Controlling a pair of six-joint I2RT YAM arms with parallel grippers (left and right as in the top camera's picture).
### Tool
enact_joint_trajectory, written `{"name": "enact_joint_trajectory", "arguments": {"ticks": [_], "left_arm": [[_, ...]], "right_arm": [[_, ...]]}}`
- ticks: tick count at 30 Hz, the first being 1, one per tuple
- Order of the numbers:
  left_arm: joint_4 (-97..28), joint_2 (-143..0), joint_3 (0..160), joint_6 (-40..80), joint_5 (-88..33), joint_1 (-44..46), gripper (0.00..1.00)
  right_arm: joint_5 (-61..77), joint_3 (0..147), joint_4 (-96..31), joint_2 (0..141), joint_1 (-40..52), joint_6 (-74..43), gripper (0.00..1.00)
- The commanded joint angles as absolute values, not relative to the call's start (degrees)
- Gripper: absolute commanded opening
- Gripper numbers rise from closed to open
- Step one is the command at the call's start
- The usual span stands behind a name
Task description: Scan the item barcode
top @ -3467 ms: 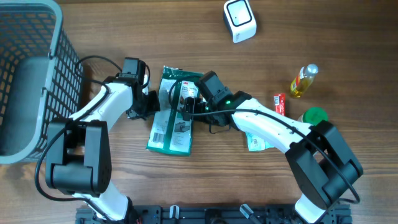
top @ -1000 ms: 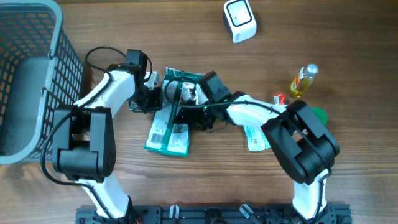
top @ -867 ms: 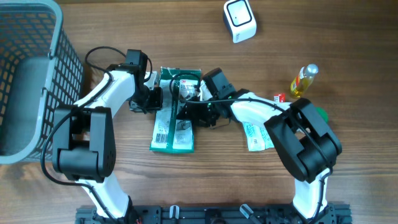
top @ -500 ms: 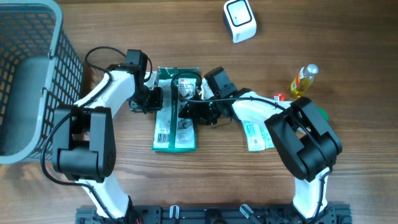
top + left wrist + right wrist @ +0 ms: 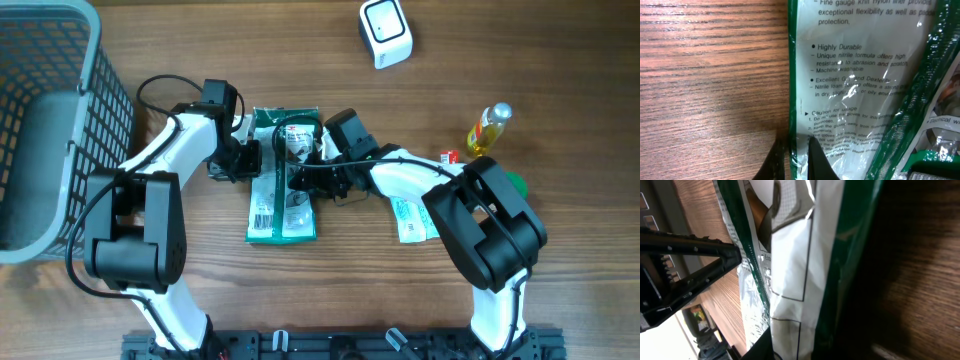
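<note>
The item is a green and white glove package lying flat on the table, its barcode facing up near the lower left corner. My left gripper is shut on the package's left edge. In the left wrist view its fingers pinch the green seam of the package. My right gripper sits at the package's right side. In the right wrist view the package lies between the two dark jaws, which close on it. The white scanner stands at the far middle.
A grey mesh basket fills the left side. To the right are a yellow bottle, a small red item, a green cap and a white packet.
The package has swung from a tilt to lie straight, and shifted slightly right. The right gripper's jaws have narrowed on it. The left gripper has stayed shut on the left edge.
</note>
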State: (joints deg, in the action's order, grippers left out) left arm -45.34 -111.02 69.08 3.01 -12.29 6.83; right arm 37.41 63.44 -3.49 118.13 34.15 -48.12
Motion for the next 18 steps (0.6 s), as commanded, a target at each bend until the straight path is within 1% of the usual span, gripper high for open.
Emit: {"name": "enact_joint_trajectory", "arguments": {"ticks": [1, 4, 7, 9, 13, 15, 16, 18], "left_arm": [[-45.65, -113.43, 68.45, 2.13, -12.62, 7.01, 0.04], [-45.65, -113.43, 68.45, 2.15, -12.62, 7.01, 0.04], [-45.65, -113.43, 68.45, 2.13, -12.62, 7.01, 0.04], [-45.65, -113.43, 68.45, 2.13, -12.62, 7.01, 0.04], [-45.65, -113.43, 68.45, 2.15, -12.62, 7.01, 0.04], [-45.65, -113.43, 68.45, 2.13, -12.62, 7.01, 0.04], [-45.65, -113.43, 68.45, 2.13, -12.62, 7.01, 0.04], [-45.65, -113.43, 68.45, 2.13, -12.62, 7.01, 0.04]], "right_arm": [[33.65, 62.13, -3.57, 120.66, 34.54, -47.59, 0.23], [33.52, 62.13, -3.51, 120.66, 34.54, -47.57, 0.22], [33.52, 62.13, -3.4, 120.66, 34.57, -48.18, 0.17], [33.52, 62.13, -3.2, 120.66, 34.61, -48.14, 0.18], [35.73, 62.13, -1.8, 120.66, 35.42, -47.97, 0.3], [37.6, 62.13, -0.8, 120.66, 35.46, -47.77, 0.3], [37.58, 62.13, -0.75, 120.66, 35.44, -47.75, 0.26], [37.6, 62.13, -0.75, 120.66, 35.44, -47.53, 0.25]]}}
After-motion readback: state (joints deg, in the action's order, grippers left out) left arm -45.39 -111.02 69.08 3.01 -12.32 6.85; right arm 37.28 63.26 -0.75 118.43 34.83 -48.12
